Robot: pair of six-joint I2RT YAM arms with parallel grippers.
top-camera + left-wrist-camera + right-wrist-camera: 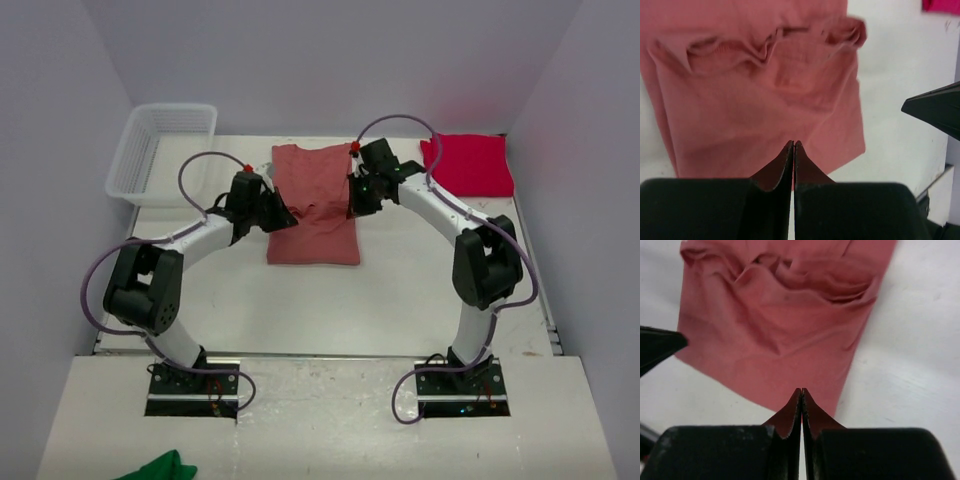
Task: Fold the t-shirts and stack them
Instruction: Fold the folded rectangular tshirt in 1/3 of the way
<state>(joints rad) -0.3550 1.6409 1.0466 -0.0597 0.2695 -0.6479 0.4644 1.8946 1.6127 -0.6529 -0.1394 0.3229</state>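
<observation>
A large dusty salmon-red cotton t-shirt lies in the middle of the white tabletop. It is folded to a rough upright rectangle with its long sides running away from the arm bases. A rumpled ridge of bunched cloth crosses it about halfway up, and the near half lies flatter than the far half.

The left claw is at the shirt's left edge, level with that ridge. In the left wrist view its two fingers are pressed together tip to tip, with only a hairline seam between them, and no cloth shows in the seam. The salmon fabric lies just beyond and under the tips.

The right claw is at the shirt's right edge, opposite the left one, with the shirt between them. The right wrist view shows its fingers closed tight the same way, tips meeting over the shirt's edge with nothing visibly pinched. Neither tip touches the cloth.

A brighter crimson red t-shirt lies folded into a neat flat rectangle at the far right corner of the tabletop, well apart from the salmon one. A white plastic mesh basket stands at the far left corner. A small crumpled green cloth lies on the near surface in front of the left arm's base.
</observation>
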